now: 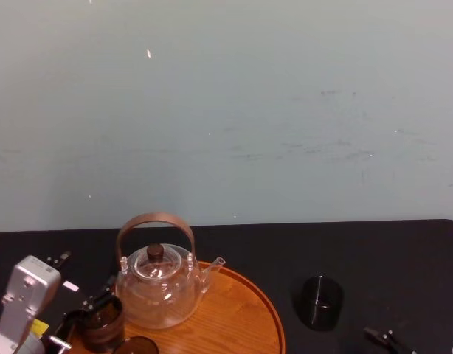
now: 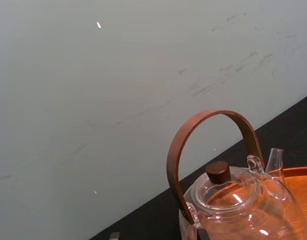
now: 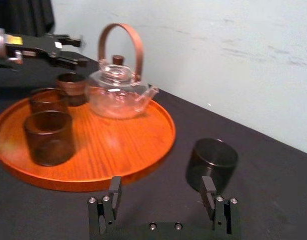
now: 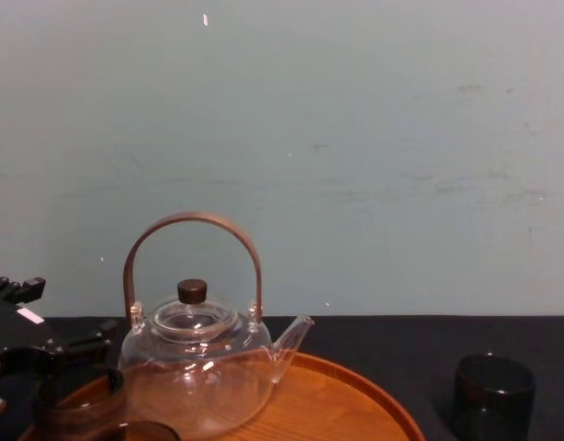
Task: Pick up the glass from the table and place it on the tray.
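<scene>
Inventory, as I read it from my station.

- Dark smoky tumblers: I count four. One glass (image 3: 212, 161) stands alone on the table (image 3: 273, 200). Three are on the tray (image 3: 118, 145): front tumbler (image 3: 48, 137), middle tumbler (image 3: 47, 100) and rear tumbler (image 3: 72, 89).
- Round wooden tray: one.
- Clear teapot (image 3: 118, 92): one, with one arched brown handle and one dark lid knob.
- Grippers: I log two, the left gripper (image 3: 76, 50) and the right gripper (image 3: 161, 195).
- Black-topped table: one.
</scene>
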Available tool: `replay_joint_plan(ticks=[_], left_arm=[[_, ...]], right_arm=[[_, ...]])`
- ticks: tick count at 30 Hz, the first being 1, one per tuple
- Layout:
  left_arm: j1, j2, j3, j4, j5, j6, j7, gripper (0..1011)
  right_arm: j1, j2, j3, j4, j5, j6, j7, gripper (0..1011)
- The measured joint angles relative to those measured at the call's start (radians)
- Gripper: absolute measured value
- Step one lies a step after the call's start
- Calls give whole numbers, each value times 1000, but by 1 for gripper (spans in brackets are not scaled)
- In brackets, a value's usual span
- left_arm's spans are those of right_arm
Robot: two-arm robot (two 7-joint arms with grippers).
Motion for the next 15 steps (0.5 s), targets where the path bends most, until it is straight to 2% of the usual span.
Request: replay_joint_plan(ticks=[4,9,15], left_arm=[[0,0,0,0,0,0,0,1001],[0,0,0,0,0,0,0,1001],[0,0,0,0,0,0,0,1001]], right_arm=[[30,-10,4,34,13,15,10,1002],[107,-27,-5,110,33,49,35,1002],[169,-38,-10,171,40,68,38,1002]])
